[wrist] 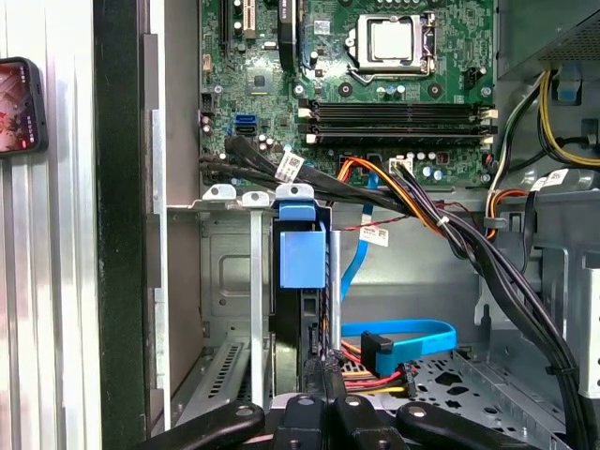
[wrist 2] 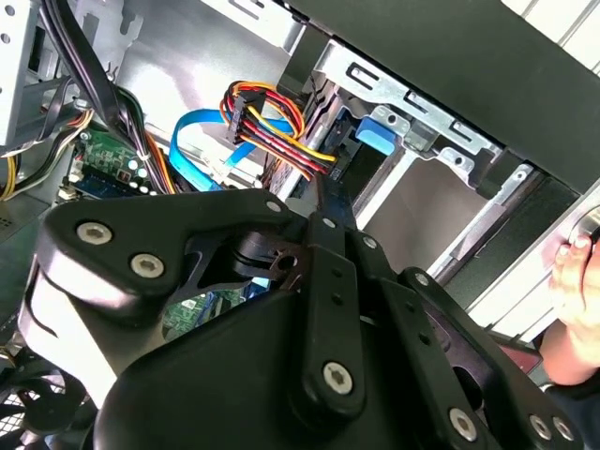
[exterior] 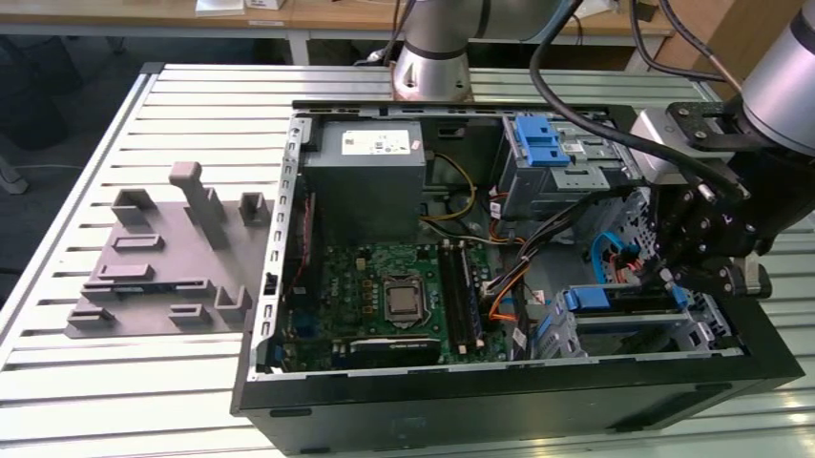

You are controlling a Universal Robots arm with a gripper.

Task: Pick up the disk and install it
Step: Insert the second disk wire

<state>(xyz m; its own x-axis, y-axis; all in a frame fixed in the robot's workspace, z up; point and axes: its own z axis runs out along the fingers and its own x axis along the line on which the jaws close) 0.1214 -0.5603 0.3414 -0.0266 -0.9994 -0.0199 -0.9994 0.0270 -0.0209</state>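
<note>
Disk (exterior: 624, 303) sits on edge in the metal drive cage at the computer case's (exterior: 510, 401) near corner in the exterior view, the pincer (exterior: 698, 272) right over it. Second wrist view: black linkage, fingertips hidden, grip unclear. First wrist view: disk (wrist: 302, 258) slotted upright, blue carrier showing, pincer (wrist: 323, 375) just beside it.

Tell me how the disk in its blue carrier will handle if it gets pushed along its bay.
The disk probably stays stiff: it looks like a flat slab in a rigid blue frame. Standing on edge inside the metal cage, it should slide rather than tip. The cables crowding its end may resist or snag.
</note>
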